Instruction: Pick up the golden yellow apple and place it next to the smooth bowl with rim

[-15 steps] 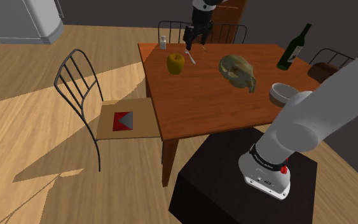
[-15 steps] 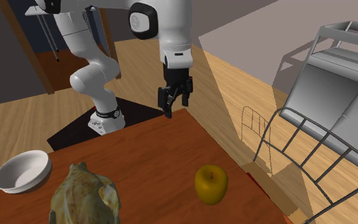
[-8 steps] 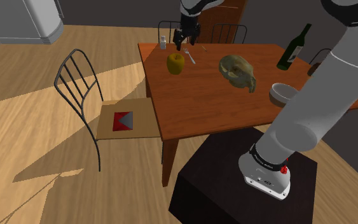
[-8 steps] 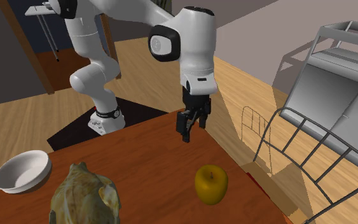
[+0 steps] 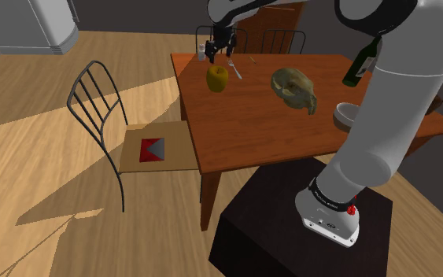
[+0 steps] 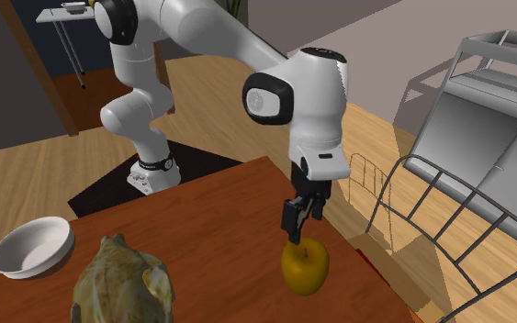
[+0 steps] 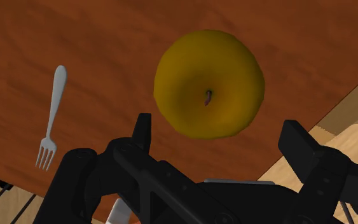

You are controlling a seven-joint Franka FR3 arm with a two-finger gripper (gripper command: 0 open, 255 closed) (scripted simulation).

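Note:
A golden yellow apple [image 5: 217, 78] stands upright on the brown wooden table [image 5: 251, 126], near the edge beside the wire chair. My black gripper [image 5: 220, 52] hangs just above it, pointing down, open. In the second exterior view the gripper [image 6: 298, 228] has its fingertips a little over the apple [image 6: 305, 267] without touching it. The wrist view looks down on the apple [image 7: 209, 83], stem up, ahead of the open gripper [image 7: 220, 137], whose fingers stand wide apart. The white rimmed bowl [image 5: 349, 115] rests at the table's opposite side, also seen as the bowl [image 6: 34, 246].
A greenish-brown skull-like lump [image 5: 294, 87] lies mid-table between apple and bowl. A fork [image 7: 50, 118] lies close beside the apple. A dark bottle [image 5: 363, 59] and a small shaker [image 5: 201, 53] stand at the far edge. A wire chair [image 5: 101, 102] holds a flat box [image 5: 153, 148].
The arm has swung across the table toward the apple and come down over it. The fingers stayed open. The apple has not moved.

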